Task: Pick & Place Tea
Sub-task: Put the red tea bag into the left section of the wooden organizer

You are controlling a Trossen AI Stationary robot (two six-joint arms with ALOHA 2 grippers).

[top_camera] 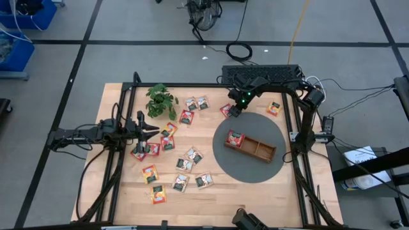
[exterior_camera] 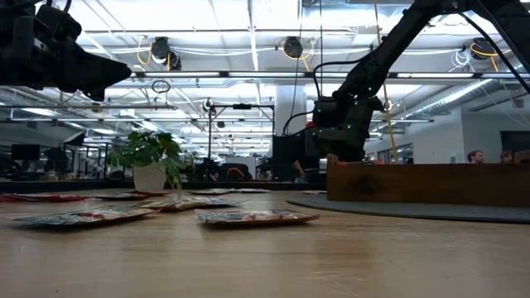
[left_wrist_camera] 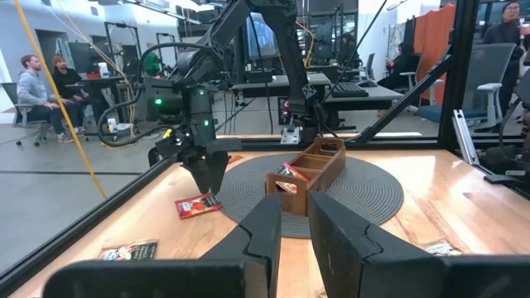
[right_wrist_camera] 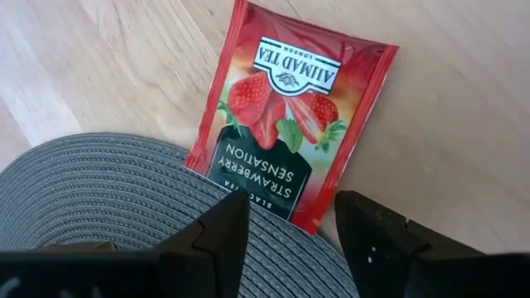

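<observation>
From above: my right hand [top_camera: 235, 110] hovers just off the round grey mat [top_camera: 250, 146], over a red sachet [top_camera: 226, 110] lying on the worktop [top_camera: 121, 191]; the wooden tray [top_camera: 252, 146] on the mat already holds one sachet in its end compartment, and many more lie scattered toward the plant [top_camera: 160, 99]. My left hand [top_camera: 146, 131] waits over that scatter. Low view: sachets lie flat in the foreground; the tray wall hides its contents, and the right fingertips are hidden too. Left wrist: left fingers [left_wrist_camera: 267, 228] nearly together, holding nothing. Right wrist: fingers [right_wrist_camera: 225, 232] spread apart, empty, straddling the strawberry sachet [right_wrist_camera: 286, 116], whose corner overlaps the mat edge. I judge this the reach before pickup; next comes a descent and closing on the sachet. Its thinness may make gripping awkward.
</observation>
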